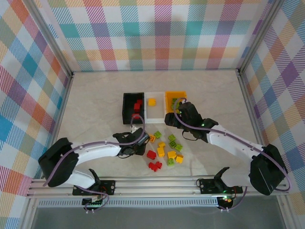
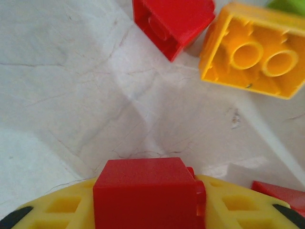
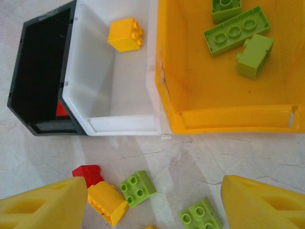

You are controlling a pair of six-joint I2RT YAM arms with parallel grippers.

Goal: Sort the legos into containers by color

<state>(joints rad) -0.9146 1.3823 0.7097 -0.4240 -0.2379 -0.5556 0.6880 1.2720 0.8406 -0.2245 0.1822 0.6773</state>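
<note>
Three containers stand in a row: black (image 1: 126, 109), white (image 1: 153, 113), orange-yellow (image 1: 167, 98). Red legos (image 1: 138, 106) lie in the black one, a yellow lego (image 3: 126, 34) in the white one (image 3: 95, 71), green legos (image 3: 236, 31) in the orange-yellow one (image 3: 190, 90). Loose legos (image 1: 164, 149) of all three colors are scattered in front. My left gripper (image 1: 141, 142) is down at the pile's left edge, shut on a red lego (image 2: 145, 193) that fills the gap between its yellow fingers. My right gripper (image 3: 152, 210) hangs open just in front of the bins, nothing between its fingers.
Close ahead of the held brick lie another red lego (image 2: 171, 21) and an upturned yellow lego (image 2: 255, 52). Below the right gripper lie a red (image 3: 88, 172), a yellow (image 3: 107, 202) and two green legos (image 3: 138, 187). Checked walls enclose the table on three sides.
</note>
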